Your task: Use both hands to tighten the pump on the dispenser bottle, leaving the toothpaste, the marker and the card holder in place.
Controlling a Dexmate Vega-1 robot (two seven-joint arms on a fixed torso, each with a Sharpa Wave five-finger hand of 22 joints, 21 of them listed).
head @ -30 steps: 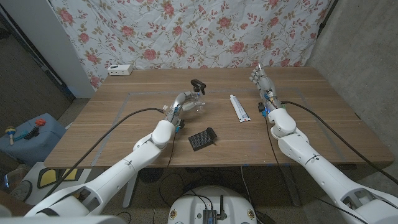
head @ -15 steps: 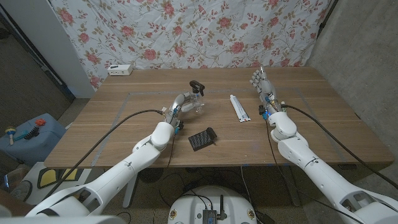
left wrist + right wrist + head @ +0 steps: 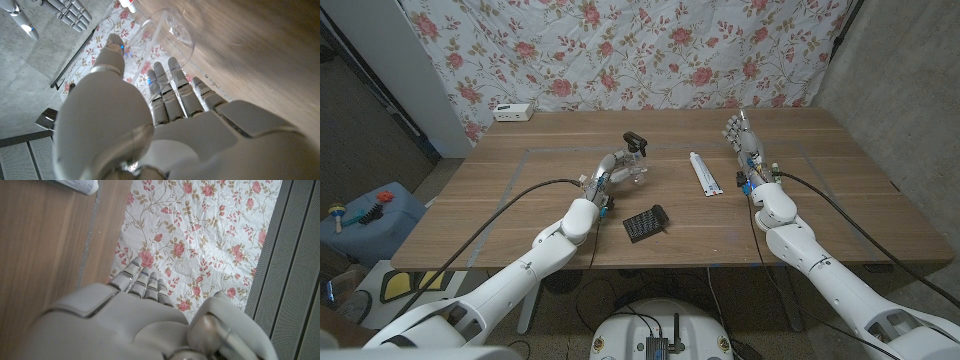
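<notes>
The clear dispenser bottle (image 3: 638, 164) with its black pump (image 3: 634, 139) stands at the middle of the table. My left hand (image 3: 611, 168) grips its body from the left; in the left wrist view the bottle (image 3: 169, 34) sits between my thumb and fingers (image 3: 176, 86). My right hand (image 3: 741, 134) is held above the table to the right of the bottle, well apart from it, fingers spread and holding nothing. The white toothpaste tube (image 3: 702, 173) lies between the bottle and my right arm. A black card holder (image 3: 645, 223) lies nearer the front edge.
A small white box (image 3: 510, 111) sits at the table's back left corner (image 3: 485, 125). A flowered curtain (image 3: 620, 50) hangs behind the table. The toothpaste's end (image 3: 75, 184) lies on the wood to the left of my right hand.
My right hand has come a little nearer and lower, still holding nothing. The left hand stays on the bottle, and the pump has shifted slightly.
</notes>
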